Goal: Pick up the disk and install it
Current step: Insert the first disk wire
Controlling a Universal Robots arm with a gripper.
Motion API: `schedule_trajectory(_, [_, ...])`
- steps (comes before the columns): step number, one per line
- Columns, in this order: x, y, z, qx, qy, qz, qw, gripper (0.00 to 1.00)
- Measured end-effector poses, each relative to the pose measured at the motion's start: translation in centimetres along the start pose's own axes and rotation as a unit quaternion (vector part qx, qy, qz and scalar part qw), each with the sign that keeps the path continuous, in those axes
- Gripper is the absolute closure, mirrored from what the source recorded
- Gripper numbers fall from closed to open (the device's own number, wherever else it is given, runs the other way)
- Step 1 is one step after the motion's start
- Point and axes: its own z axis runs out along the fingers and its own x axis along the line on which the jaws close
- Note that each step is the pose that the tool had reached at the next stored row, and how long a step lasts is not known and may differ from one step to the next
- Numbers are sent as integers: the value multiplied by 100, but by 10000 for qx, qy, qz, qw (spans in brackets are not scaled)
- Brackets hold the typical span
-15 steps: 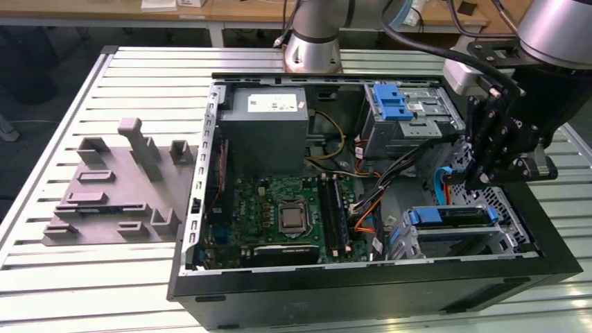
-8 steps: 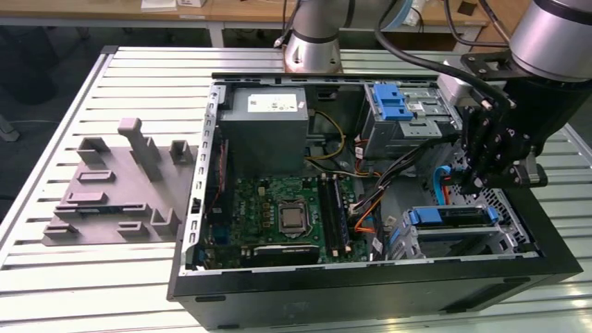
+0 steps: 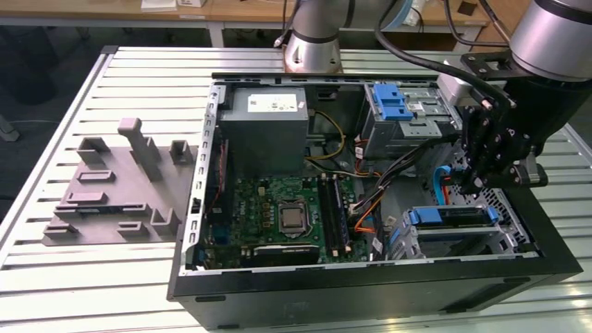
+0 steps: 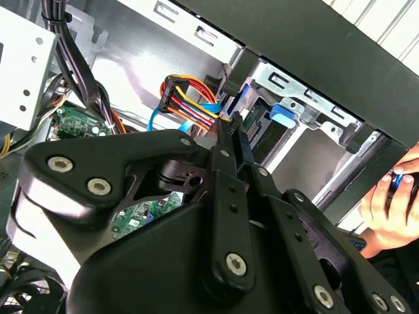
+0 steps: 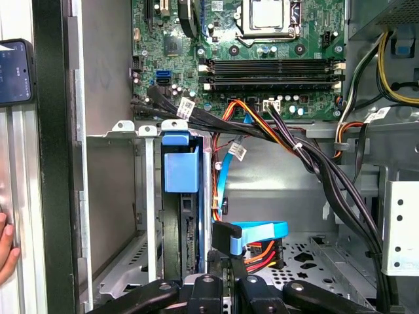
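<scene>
End effector (image 3: 483,182), fingers pinched narrow and holding the blue cable's black connector, is being held over the case; the disk (image 3: 450,216) is sitting seated at its 7 o'clock, long axis running 3-to-9.

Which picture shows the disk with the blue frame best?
The exterior view: the disk sits in its metal bay with the blue carrier visible. The first wrist view shows it edge-on; the second wrist view shows just its blue tab.

A slatted metal counter (image 3: 138,76) stands on dark floor (image 3: 41,62); beyond its far edge runs a wooden desk (image 3: 231,10).
</scene>
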Motion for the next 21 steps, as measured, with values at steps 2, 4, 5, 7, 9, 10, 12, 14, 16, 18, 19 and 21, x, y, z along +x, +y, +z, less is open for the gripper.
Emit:
schedule_trajectory(2, [0, 0, 0, 0, 0, 0, 10000, 84])
schedule_trajectory(4, [0, 0, 0, 0, 0, 0, 10000, 84])
schedule_trajectory(5, [0, 0, 0, 0, 0, 0, 10000, 84])
schedule_trajectory(7, [0, 0, -1, 0, 0, 0, 10000, 83])
schedule_trajectory(9, [0, 0, -1, 0, 0, 0, 10000, 76])
schedule_trajectory(10, [0, 0, -1, 0, 0, 0, 10000, 76])
schedule_trajectory(12, [0, 0, -1, 0, 0, 0, 10000, 76])
schedule_trajectory(14, [0, 0, -3, 0, 0, 0, 10000, 76])
schedule_trajectory(16, [0, 0, -5, 0, 0, 0, 10000, 76])
schedule_trajectory(18, [0, 0, -5, 0, 0, 0, 10000, 76])
schedule_trajectory(19, [0, 0, -5, 0, 0, 0, 10000, 76])
schedule_trajectory(21, [0, 0, -6, 0, 0, 0, 10000, 76])
